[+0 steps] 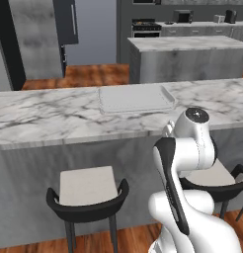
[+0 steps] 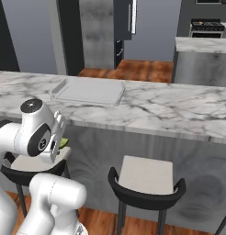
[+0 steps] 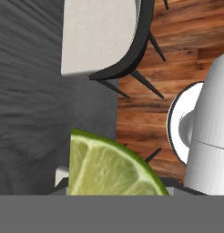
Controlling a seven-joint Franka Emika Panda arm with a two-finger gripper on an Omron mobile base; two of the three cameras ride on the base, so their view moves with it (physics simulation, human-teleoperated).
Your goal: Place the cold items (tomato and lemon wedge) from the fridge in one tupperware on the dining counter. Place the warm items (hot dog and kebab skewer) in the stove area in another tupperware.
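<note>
The jaws hold the lemon wedge (image 3: 111, 166) below the bench (image 1: 44, 118); the tray (image 1: 136, 98) lies on top.

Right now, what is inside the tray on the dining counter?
The pale tray on the dining counter looks bare inside in both base views. The lemon wedge is in the end effector, low beside the stools; part of it is hidden.
</note>
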